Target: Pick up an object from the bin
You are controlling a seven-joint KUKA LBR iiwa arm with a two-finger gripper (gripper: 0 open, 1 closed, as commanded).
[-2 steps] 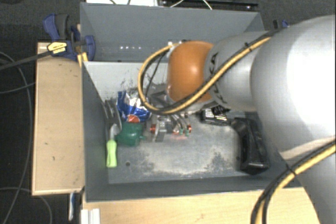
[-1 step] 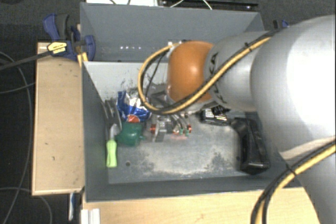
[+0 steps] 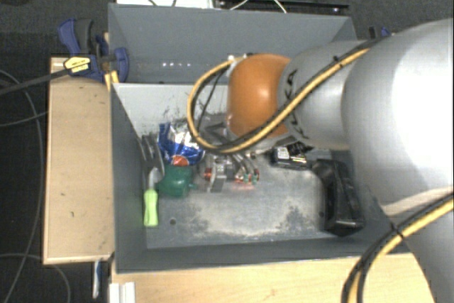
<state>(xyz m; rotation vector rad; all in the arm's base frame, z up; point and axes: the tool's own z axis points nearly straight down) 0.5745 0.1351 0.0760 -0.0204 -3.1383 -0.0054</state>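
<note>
Hand point(image 3: 231, 177): low in the bin point(image 3: 241, 218), beneath the wrist's orange cover point(image 3: 257, 96), near mid-floor. Whether it is apart or together cannot be told; nothing is seen held.

Nearest item: dark green rounded object point(image 3: 174, 183), just beside the hand toward the view's left, touching a blue-and-white crumpled wrapper point(image 3: 177, 142) behind it. Judged light, smooth and fairly firm. It is likely to roll or slip out if pinched off-centre, so it is best taken across its widest part.

Wrapper: judged very light, soft and crushable; any raised fold would serve as a hold.

Other items: light green stick point(image 3: 150, 208) lying along the left wall; long black block point(image 3: 340, 199) against the right wall; small black labelled piece point(image 3: 287, 156) under the arm.

Room: bare floor lies between the hand and the near wall. The left wall stands close behind the green items, leaving little clearance there. The arm itself crowds the right side.
</note>
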